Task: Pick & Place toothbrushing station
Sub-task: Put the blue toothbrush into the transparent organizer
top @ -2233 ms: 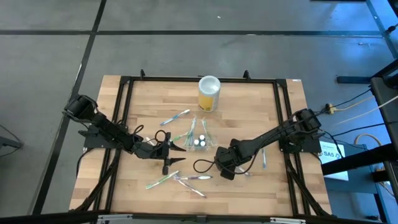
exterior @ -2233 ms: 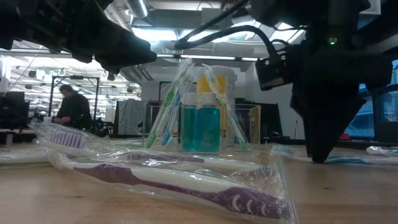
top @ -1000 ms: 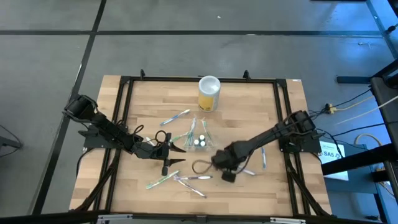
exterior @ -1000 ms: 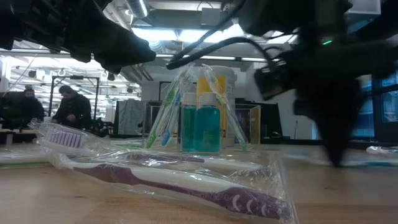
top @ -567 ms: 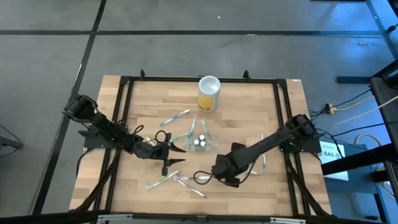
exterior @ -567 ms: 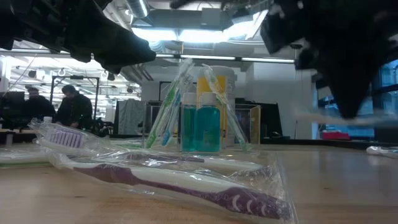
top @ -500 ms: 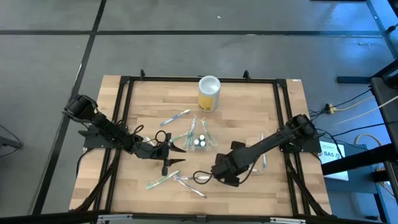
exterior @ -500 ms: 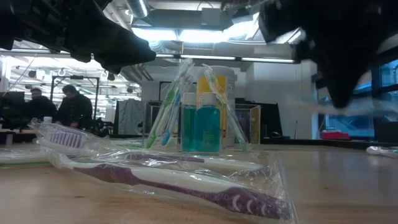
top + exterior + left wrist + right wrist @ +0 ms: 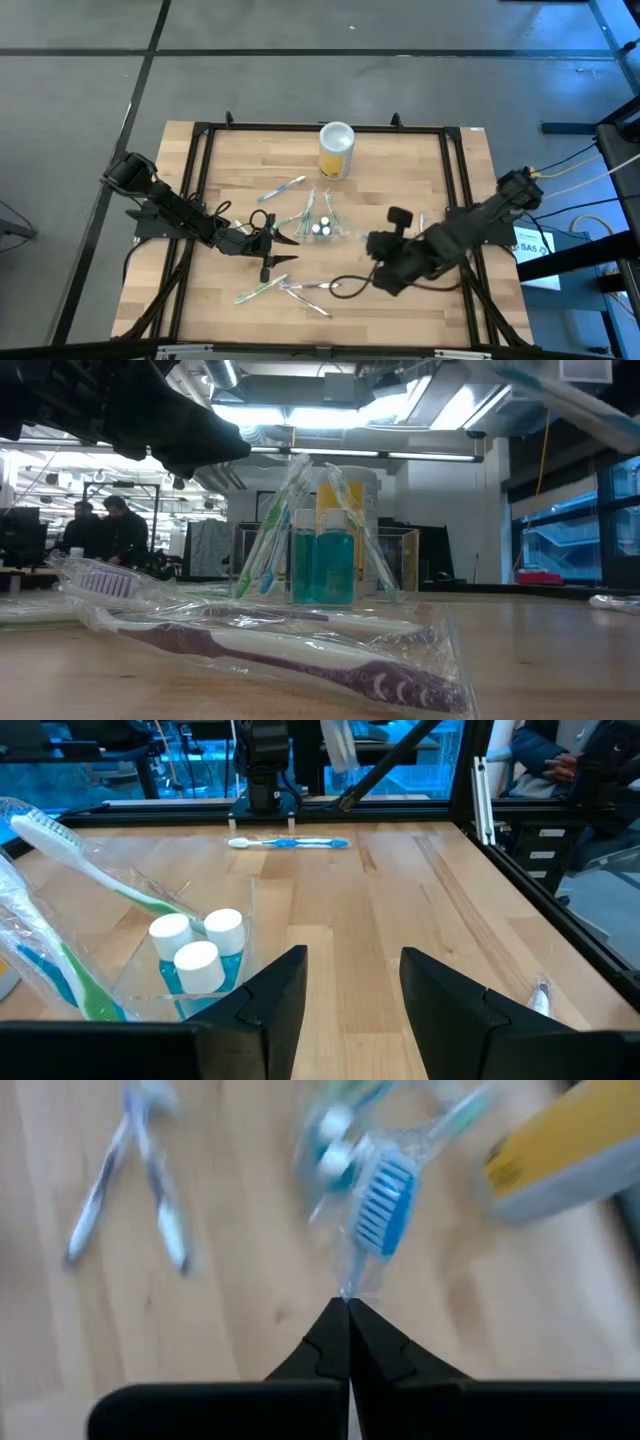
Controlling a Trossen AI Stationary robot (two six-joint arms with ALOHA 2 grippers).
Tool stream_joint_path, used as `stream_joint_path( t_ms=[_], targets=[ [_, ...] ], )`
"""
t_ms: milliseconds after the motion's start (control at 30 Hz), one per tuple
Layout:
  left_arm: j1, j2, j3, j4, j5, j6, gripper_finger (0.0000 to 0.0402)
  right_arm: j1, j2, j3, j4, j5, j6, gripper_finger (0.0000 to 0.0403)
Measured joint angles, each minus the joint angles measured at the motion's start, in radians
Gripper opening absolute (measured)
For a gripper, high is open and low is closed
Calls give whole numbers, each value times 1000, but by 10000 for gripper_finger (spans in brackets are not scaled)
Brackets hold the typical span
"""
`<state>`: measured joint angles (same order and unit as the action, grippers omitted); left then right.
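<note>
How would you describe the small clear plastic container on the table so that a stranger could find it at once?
Start at the wooden table and find the yellow cylindrical canister with a white lid near its far edge. The small clear plastic container stands close by, toward the table's middle. Unlike the wrapped toothbrushes lying flat around it, it holds three upright white-capped teal bottles.

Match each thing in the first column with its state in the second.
Things:
1. yellow canister
2. left gripper
3. right gripper
4. purple toothbrush

States:
A. shut on the wrapper of a blue toothbrush
B. lying flat in a clear wrapper
C. standing upright, capped white
D. open and empty, beside the clear container

Pairs: 1-C, 2-D, 3-A, 4-B
</note>
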<state>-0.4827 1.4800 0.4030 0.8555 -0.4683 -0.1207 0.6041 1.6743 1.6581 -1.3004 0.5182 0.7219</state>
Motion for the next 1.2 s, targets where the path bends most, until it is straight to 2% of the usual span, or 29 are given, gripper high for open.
stream_joint_path(
  t_ms=[167, 267, 433, 533, 667, 833, 967, 1100, 1200],
  targets=[
    [0, 0, 0, 0, 0, 0, 159, 61, -83, -7, 34, 224, -19, 0],
    [0, 0, 0, 4, 0, 0, 159, 99, -133, -60, 75, 355, -42, 0],
    [0, 0, 0, 9, 0, -13, 159, 123, -268, -247, 231, 441, -52, 0],
    [0, 0, 0, 9, 0, -16, 159, 123, -368, -399, 406, 456, -89, 0],
    [0, 0, 0, 15, -1, -24, 159, 119, -483, -605, 778, 460, -283, 0],
    [1, 0, 0, 50, -1, -24, 159, 75, -565, -823, 1211, 423, -542, 0],
    [8, 0, 0, 62, -1, -23, 159, 9, -602, -977, 1487, 351, -659, 0],
    [17, 0, 0, 61, 0, -24, 159, -54, -611, -1087, 1703, 271, -730, 0],
    [22, 0, 0, 61, 0, -24, 159, -89, -611, -1126, 1788, 236, -760, 0]
  ],
)
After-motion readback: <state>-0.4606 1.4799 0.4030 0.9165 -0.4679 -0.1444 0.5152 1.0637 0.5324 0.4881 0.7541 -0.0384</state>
